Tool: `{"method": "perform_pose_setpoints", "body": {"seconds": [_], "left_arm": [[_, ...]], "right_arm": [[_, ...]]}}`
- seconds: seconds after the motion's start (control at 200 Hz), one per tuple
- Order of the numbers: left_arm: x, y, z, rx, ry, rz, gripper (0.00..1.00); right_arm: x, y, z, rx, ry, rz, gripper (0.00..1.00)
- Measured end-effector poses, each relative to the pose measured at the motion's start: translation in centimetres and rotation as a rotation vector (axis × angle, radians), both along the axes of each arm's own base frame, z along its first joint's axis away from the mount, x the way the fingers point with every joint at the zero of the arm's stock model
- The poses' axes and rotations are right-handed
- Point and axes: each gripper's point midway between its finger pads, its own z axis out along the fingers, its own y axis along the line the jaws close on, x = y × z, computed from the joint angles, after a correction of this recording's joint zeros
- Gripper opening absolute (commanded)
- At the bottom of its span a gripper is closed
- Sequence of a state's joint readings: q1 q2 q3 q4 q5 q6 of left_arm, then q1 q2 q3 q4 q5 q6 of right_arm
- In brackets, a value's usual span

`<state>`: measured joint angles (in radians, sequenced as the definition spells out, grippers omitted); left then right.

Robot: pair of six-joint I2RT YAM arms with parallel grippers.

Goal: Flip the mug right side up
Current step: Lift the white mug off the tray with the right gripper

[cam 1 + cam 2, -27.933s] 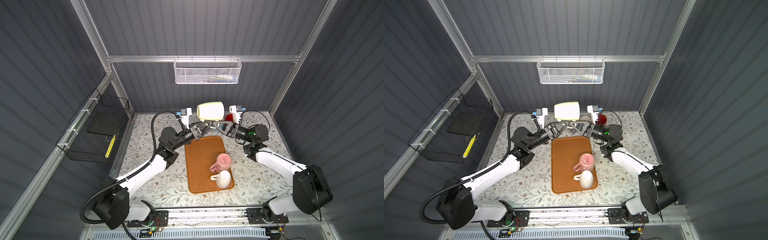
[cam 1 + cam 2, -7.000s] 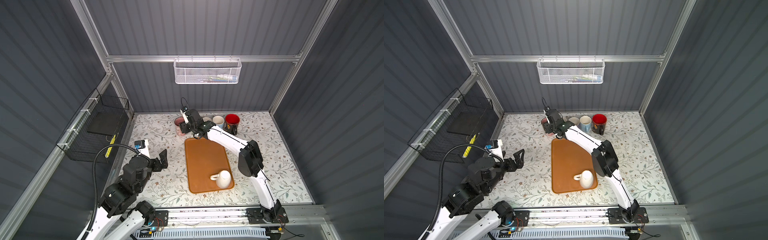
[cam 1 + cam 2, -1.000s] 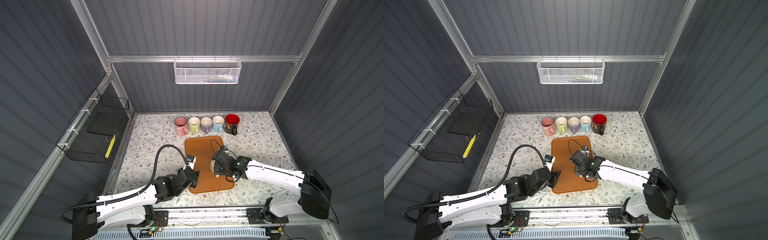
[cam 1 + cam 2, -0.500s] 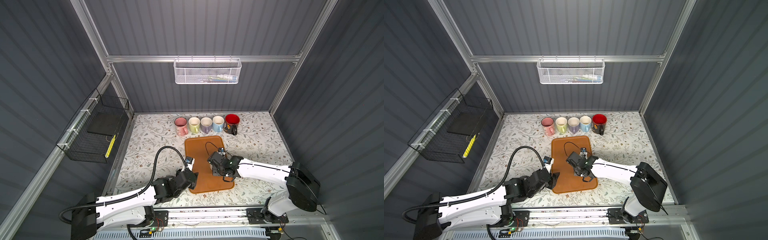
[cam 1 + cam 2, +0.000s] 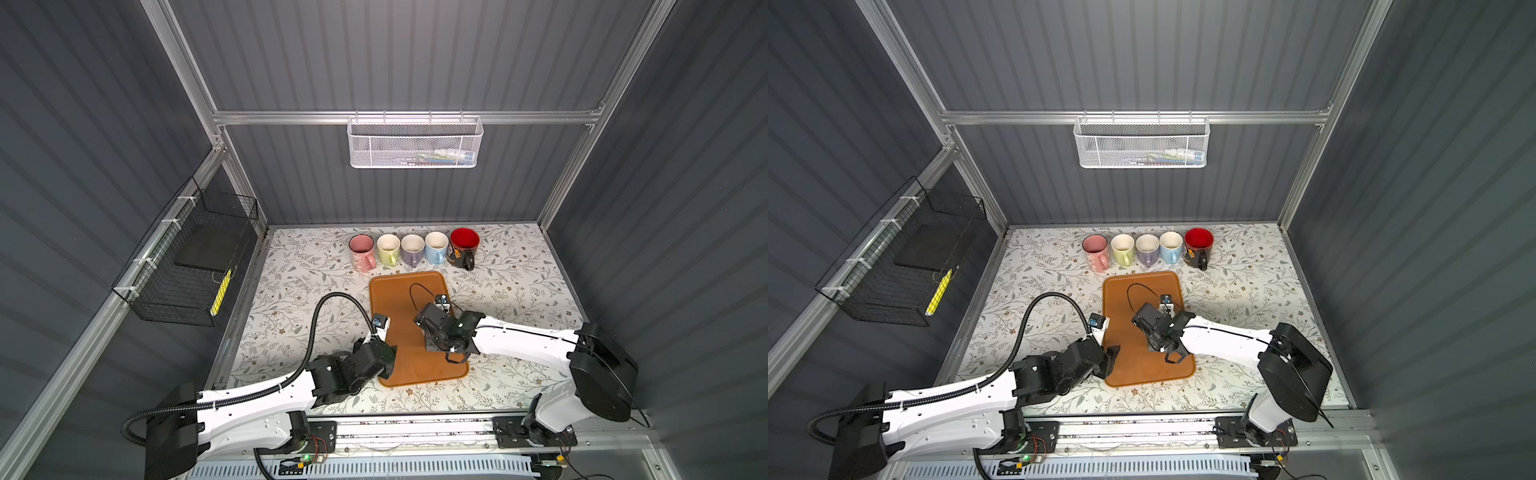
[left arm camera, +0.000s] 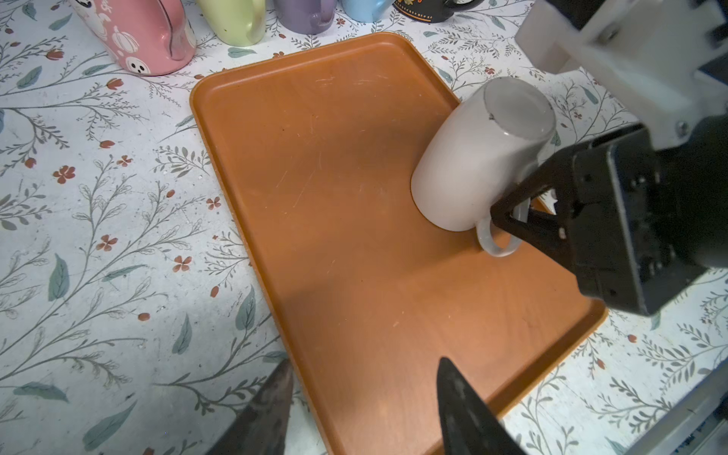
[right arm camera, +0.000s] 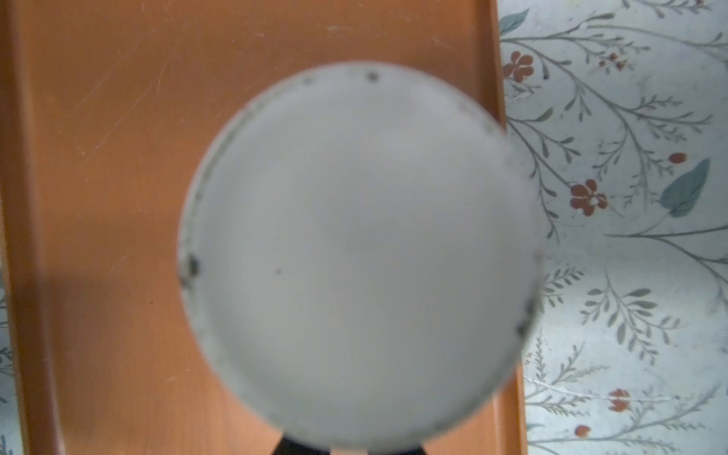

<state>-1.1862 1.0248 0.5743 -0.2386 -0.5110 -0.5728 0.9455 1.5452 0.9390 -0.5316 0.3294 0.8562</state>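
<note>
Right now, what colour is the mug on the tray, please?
White mug, best in left wrist view.

Five mugs (image 5: 1147, 248) line the back of the counter (image 5: 1038, 291); the right claw (image 5: 1165, 347) hangs over the orange tray (image 5: 1138, 374), the left claw (image 5: 1112, 358) at its left edge.

The mug (image 6: 472, 165) is plain off-white, the tray (image 6: 335, 216) orange-brown. The bench (image 6: 98, 244) shows grey-green sprigs and small red flowers on white. The pink mug (image 6: 149, 35) bears white pumpkin figures; the others are a yellow-green mug (image 5: 390, 257), lilac mug (image 5: 412, 256), pale blue mug (image 5: 436, 254) and red-lined dark mug (image 5: 464, 242).
</note>
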Motion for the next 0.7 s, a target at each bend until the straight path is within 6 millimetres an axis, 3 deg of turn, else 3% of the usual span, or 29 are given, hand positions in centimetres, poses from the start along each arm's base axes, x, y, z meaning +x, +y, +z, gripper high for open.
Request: {"method": "perform_pose_setpoints", "body": {"seconds": [0.17, 0.535, 0.7], "left_arm": [[0.0, 0.0, 0.0, 0.001, -0.001, 0.002, 0.59], [0.1, 0.1, 0.0, 0.002, -0.006, 0.010, 0.60], [0.2, 0.2, 0.3, -0.016, -0.005, 0.020, 0.66]], "right_arm": [[0.0, 0.0, 0.0, -0.004, 0.000, 0.008, 0.00], [-0.1, 0.3, 0.2, -0.010, 0.000, 0.060, 0.00], [-0.2, 0.7, 1.8, 0.032, -0.025, 0.094, 0.00]]}}
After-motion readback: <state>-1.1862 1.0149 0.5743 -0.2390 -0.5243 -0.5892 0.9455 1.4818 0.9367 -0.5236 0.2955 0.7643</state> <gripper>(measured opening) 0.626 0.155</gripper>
